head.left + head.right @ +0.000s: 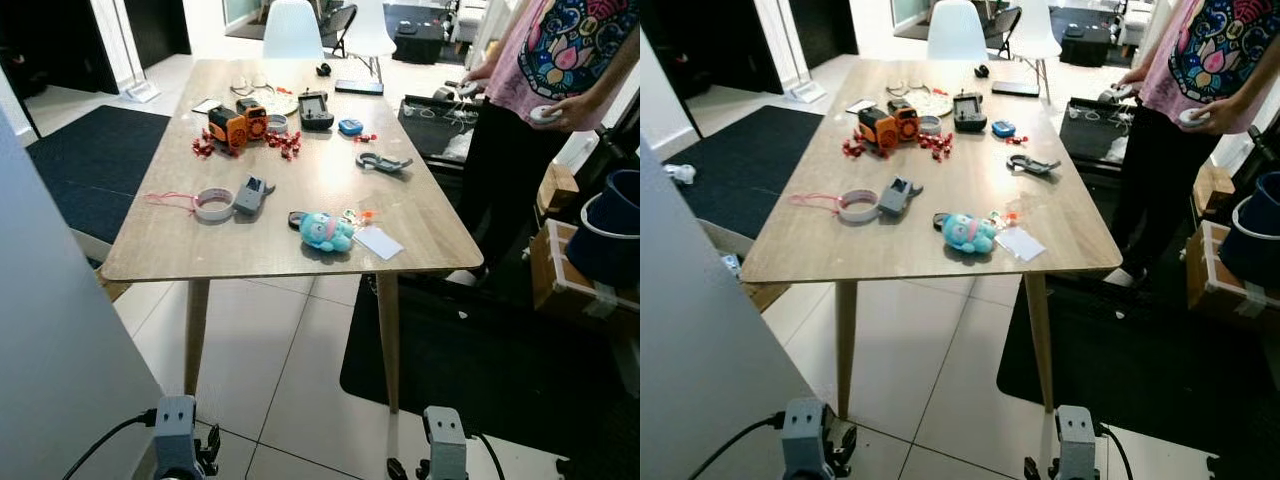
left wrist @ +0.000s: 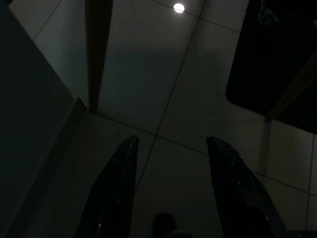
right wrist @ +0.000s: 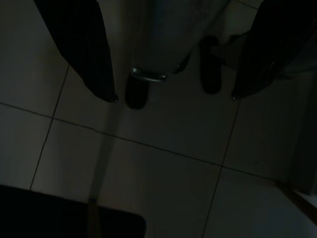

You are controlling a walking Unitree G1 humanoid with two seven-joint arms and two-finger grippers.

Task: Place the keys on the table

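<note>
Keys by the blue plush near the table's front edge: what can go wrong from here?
1. The keys lie between the blue plush and a white card, so a reach may knock those off the near edge.
2. Both tools hang low over the floor, left tool and right tool open; rising, they may hit the table.
3. A person stands at the table's right side.

We see the person (image 1: 545,110) at upper right cut off above the chest. Small items by the blue plush toy (image 1: 327,232) are too tiny for us to identify. Both wrist views are very dark.
</note>
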